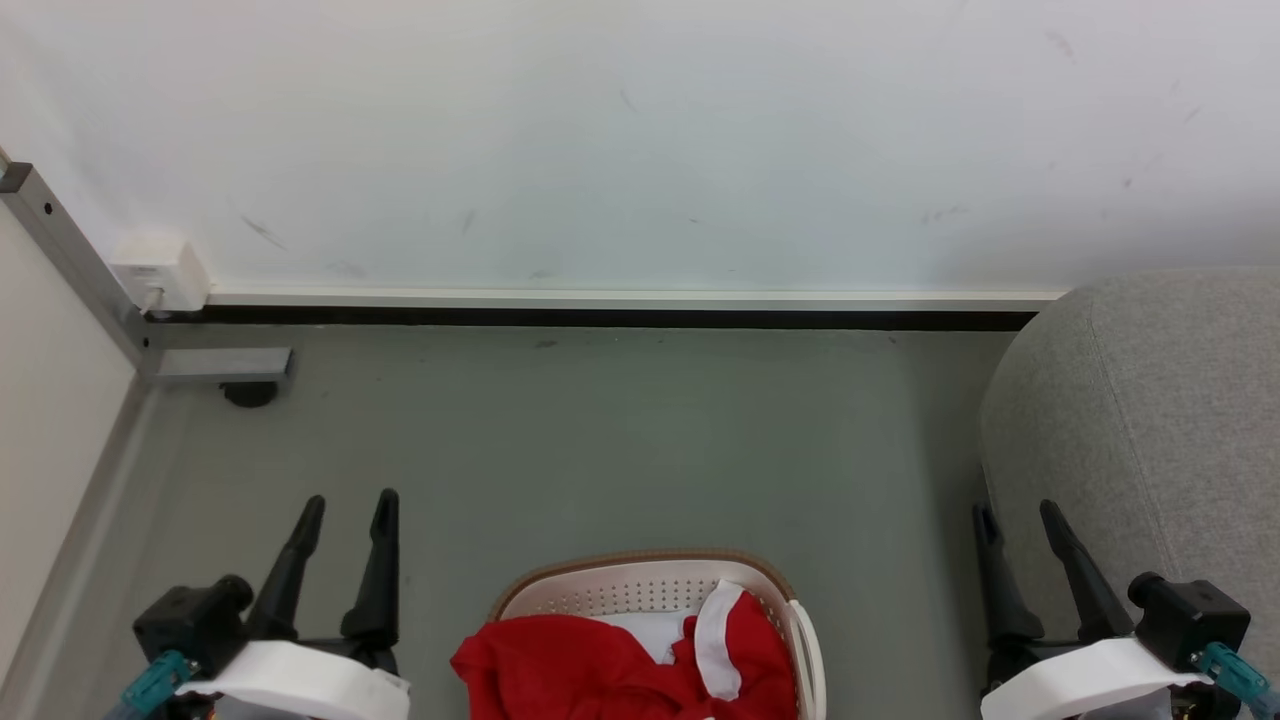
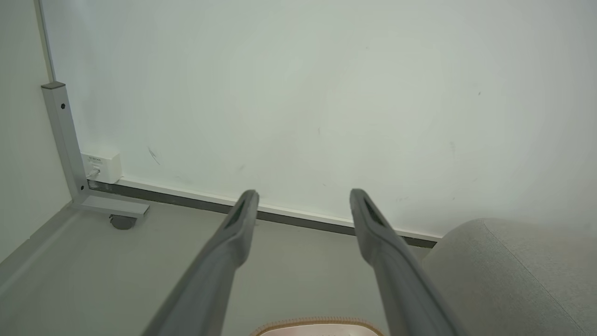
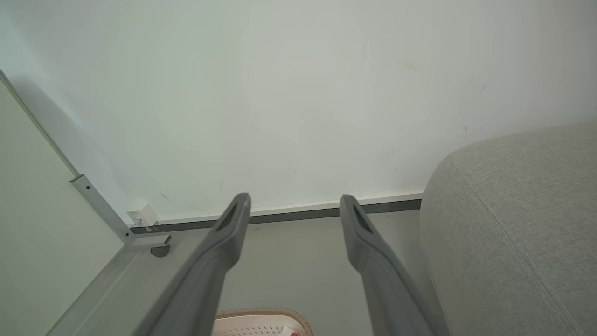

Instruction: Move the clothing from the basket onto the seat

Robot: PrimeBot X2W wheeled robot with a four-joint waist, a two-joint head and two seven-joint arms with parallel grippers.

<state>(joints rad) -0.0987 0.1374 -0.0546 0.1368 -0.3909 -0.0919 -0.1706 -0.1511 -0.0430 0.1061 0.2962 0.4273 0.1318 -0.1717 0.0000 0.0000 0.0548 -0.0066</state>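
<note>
Background: scuffed wall, grey floor, metal frame at left.
White wall (image 1: pixel 640 130) carries faint dark scuffs. A white skirting strip (image 1: pixel 600 298) with a dark band beneath meets the grey floor (image 1: pixel 600 450). At left, a grey metal post (image 1: pixel 70 260) slants down to a flat foot over a dark round pad (image 1: pixel 248 395), with a small white socket box (image 1: pixel 160 272) just beside the post.

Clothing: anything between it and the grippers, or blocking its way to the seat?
Nothing visible. The clothing lies exposed in the basket, left gripper and right gripper open beside it; only floor toward the seat.
</note>
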